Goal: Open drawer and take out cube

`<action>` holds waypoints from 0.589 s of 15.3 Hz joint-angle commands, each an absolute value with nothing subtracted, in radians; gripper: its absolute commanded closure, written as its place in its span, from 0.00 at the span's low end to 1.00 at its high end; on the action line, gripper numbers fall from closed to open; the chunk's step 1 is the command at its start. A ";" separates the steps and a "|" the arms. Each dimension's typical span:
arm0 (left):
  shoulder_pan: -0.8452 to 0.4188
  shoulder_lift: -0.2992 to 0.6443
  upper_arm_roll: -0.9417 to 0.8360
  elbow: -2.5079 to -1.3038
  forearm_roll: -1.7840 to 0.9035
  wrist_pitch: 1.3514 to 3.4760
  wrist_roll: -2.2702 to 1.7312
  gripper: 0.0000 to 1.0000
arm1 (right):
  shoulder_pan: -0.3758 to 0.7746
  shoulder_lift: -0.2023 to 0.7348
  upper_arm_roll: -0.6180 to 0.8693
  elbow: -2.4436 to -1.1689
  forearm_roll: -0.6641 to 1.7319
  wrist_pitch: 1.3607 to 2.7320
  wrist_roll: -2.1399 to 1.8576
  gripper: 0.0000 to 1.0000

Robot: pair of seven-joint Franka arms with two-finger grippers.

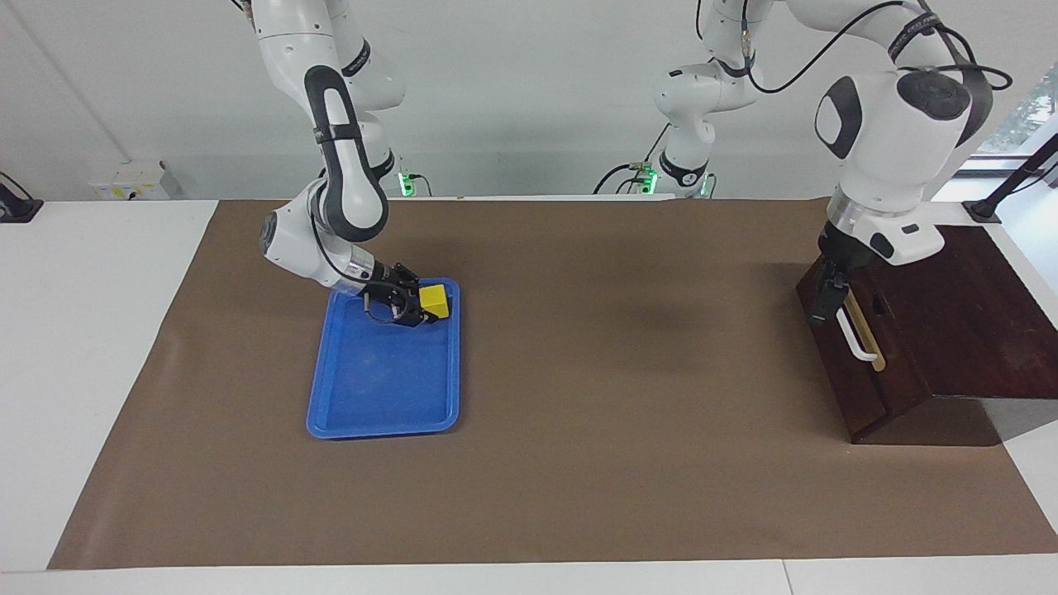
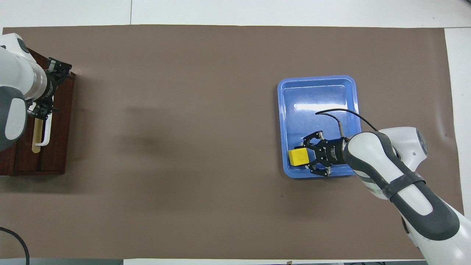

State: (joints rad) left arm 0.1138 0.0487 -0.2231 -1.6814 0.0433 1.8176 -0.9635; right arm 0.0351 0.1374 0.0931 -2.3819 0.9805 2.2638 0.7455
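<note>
The right gripper (image 1: 423,307) has its jaws closed on the small bright yellow solid cube (image 1: 436,300), holding it low over the corner of the flat blue plastic tray (image 1: 382,397) nearest the robots; from the overhead view the cube (image 2: 298,157) sits just inside the tray's rim (image 2: 316,79). Whether the cube touches the tray floor cannot be told.

The left gripper (image 1: 824,299) hangs with its jaws spread wide and empty over the end of the white bar handle (image 1: 855,336) farther from the robots. That handle runs along a tan strip on the dark front of the drawer (image 1: 860,364), which sits closed in the dark brown wooden box (image 1: 967,314) at the left arm's end of the table (image 1: 628,372). The tray lies toward the right arm's end, well apart from the box, on the table's brown cover.
</note>
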 commanded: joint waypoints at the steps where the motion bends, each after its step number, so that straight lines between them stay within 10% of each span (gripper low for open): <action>1: 0.114 -0.017 -0.216 -1.683 -0.024 1.720 -0.719 0.00 | 0.032 0.107 0.095 -2.411 1.011 2.283 0.742 0.65; 2: 0.115 -0.034 -0.216 -1.683 -0.026 1.691 -0.631 0.00 | 0.034 0.109 0.095 -2.407 1.009 2.283 0.747 0.01; 9: 0.130 -0.100 -0.201 -1.738 -0.029 1.569 -0.151 0.00 | 0.035 0.110 0.095 -2.298 0.993 2.266 0.908 0.00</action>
